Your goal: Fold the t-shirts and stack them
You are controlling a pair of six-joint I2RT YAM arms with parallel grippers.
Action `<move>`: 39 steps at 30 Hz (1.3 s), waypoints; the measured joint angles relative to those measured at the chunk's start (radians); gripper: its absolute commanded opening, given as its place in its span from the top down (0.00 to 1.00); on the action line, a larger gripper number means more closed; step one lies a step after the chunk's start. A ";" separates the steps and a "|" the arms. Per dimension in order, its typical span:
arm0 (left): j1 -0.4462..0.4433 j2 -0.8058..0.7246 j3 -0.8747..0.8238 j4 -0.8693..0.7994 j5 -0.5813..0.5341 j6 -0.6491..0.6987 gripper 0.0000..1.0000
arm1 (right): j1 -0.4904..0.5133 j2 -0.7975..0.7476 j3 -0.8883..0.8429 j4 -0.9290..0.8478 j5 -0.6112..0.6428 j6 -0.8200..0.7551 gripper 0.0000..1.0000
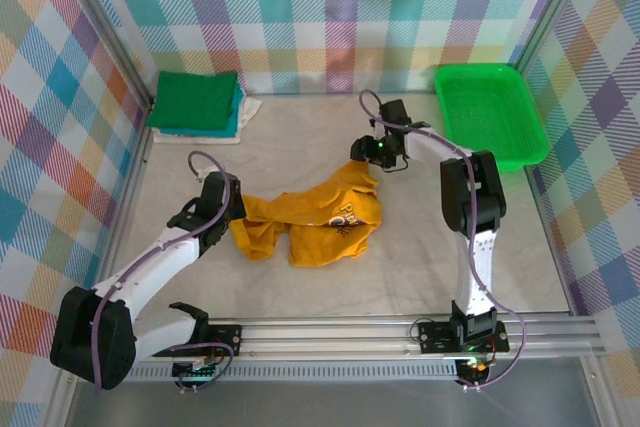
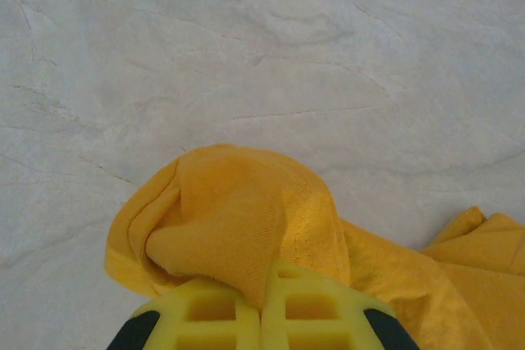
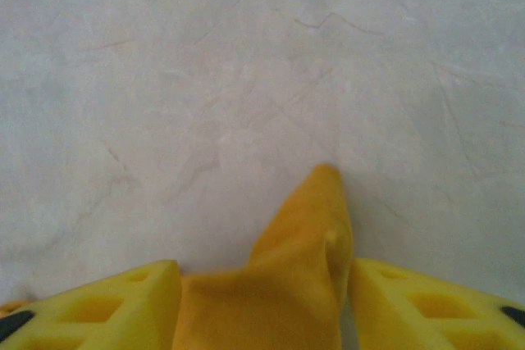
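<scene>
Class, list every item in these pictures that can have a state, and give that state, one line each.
yellow shirt: unfolded, crumpled mid-table.
green shirt: folded, top of the far-left stack.
teal shirt: folded, under the green shirt.
white shirt: folded, bottom of the stack.
tray: empty.
left gripper: shut on the yellow shirt.
right gripper: open, yellow cloth between its fingers.

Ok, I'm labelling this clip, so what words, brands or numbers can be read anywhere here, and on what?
No text here can be read.
Dark-blue print on the mustard-yellow t-shirt: crumpled and too small to read.
Folded t-shirts: no lettering can be made out.
Green tray: no lettering can be made out.
</scene>
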 measured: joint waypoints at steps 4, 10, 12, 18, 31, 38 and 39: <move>0.002 0.021 0.002 0.001 -0.001 0.000 1.00 | 0.005 0.022 0.014 -0.010 -0.017 -0.002 0.96; 0.006 -0.026 0.019 -0.002 -0.003 0.008 1.00 | 0.014 -0.181 -0.088 -0.023 0.039 -0.014 1.00; 0.007 -0.097 0.023 -0.003 -0.001 0.023 1.00 | 0.016 -0.338 -0.153 -0.025 0.073 -0.021 1.00; 0.010 -0.343 0.033 0.004 0.025 0.094 1.00 | 0.018 -0.824 -0.291 0.020 0.146 -0.043 1.00; 0.010 -0.554 0.177 -0.092 0.161 0.254 1.00 | 0.018 -1.200 -0.345 -0.108 0.312 -0.122 1.00; 0.010 -0.494 0.477 -0.188 0.340 0.309 1.00 | 0.018 -1.340 -0.137 -0.200 0.421 -0.188 1.00; 0.010 -0.476 0.525 -0.204 0.372 0.312 1.00 | 0.018 -1.348 -0.097 -0.214 0.428 -0.197 1.00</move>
